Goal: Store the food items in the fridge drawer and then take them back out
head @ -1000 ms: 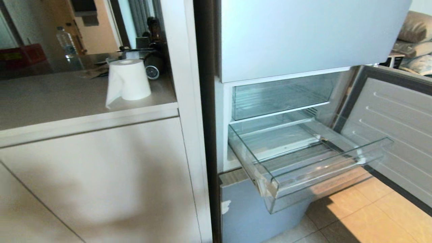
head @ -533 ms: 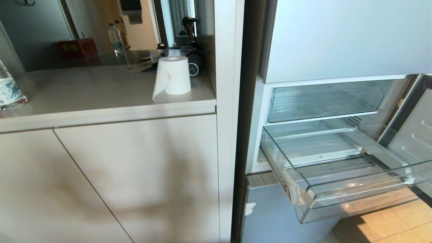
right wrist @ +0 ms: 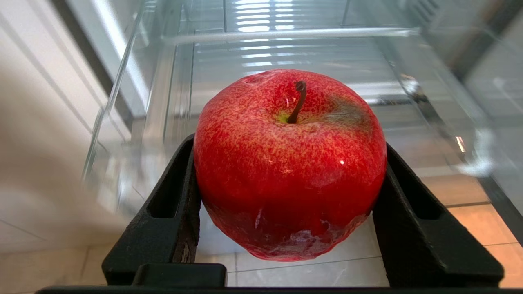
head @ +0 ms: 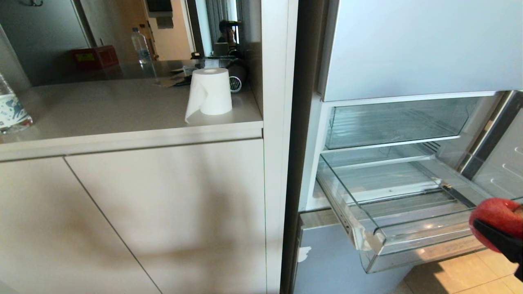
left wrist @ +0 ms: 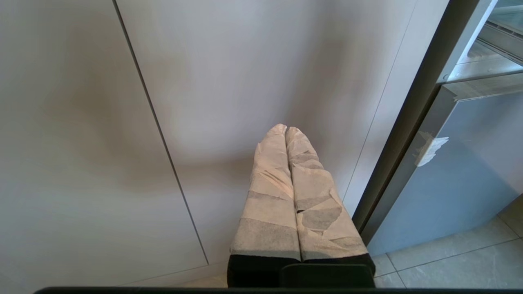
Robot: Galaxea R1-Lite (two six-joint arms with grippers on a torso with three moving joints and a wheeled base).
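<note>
A glossy red apple (right wrist: 290, 163) with a short brown stem is the food item in view. My right gripper (right wrist: 288, 149) is shut on it, one black finger on each side. In the head view the apple (head: 496, 214) and the right gripper (head: 496, 232) show at the lower right edge, just in front of the pulled-out fridge drawer (head: 339, 192). The clear drawer (right wrist: 261, 53) has a ribbed floor and nothing in it. My left gripper (left wrist: 286, 130) is shut and empty, its tape-wrapped fingers held low before a cabinet door (left wrist: 253, 73).
A second clear bin (head: 392, 122) sits above the drawer. The open fridge door (head: 506, 163) stands at the right. On the counter (head: 122, 134) to the left are a paper roll (head: 208, 92) and a bottle (head: 12, 110). Tiled floor (head: 470, 277) lies below the drawer.
The view swung left, shifting the fridge to the right. The right gripper with the apple has risen into the lower right of the head view. The left arm kept still.
</note>
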